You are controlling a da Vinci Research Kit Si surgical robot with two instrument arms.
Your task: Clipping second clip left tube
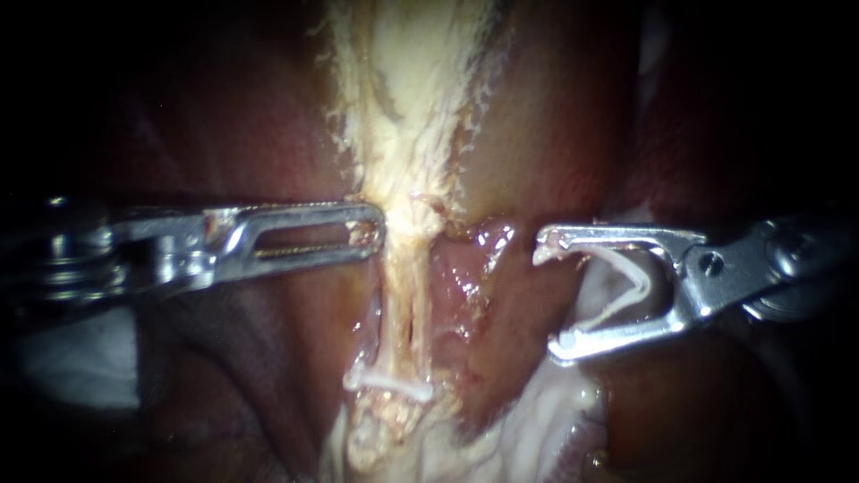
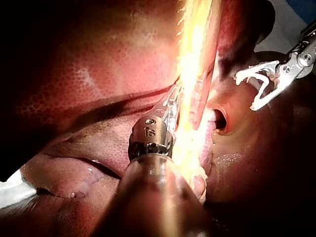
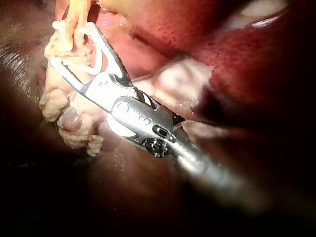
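Cream-coloured and wet, the pale cream tube (image 1: 407, 309) runs down the middle of the endoscope view between folds of dark red liver (image 1: 224, 358), with a closed white clip (image 1: 389, 385) already set across its lower end. The left instrument (image 1: 369, 234), a steel shaft ending in slotted jaws, has those jaws pressed together, their tips nipping the tube's edge above a bare stretch. The right instrument (image 1: 550, 300) hangs well apart on the other side, its jaws spread wide and carrying an open white V-shaped clip (image 1: 631, 286) seated between them

Left wrist view: the left instrument (image 2: 174, 98) lies along the brightly lit tube (image 2: 195, 69), while the right instrument (image 2: 245, 91) and its clip (image 2: 259, 81) stand clear beyond it

Right wrist view: the right instrument (image 3: 69, 47) points its wide mouth at the tube (image 3: 74, 12), and the clip (image 3: 100, 57) lines both jaws. From this angle it cannot be told whether the tube is inside the mouth. The endoscope view shows it outside

The tube looks light, soft, slick and easily torn. The likely place to take it is the bare stretch between the left jaws and the seated clip. The clip should cross it squarely, with both tips past the far edge before closing, and with little pull
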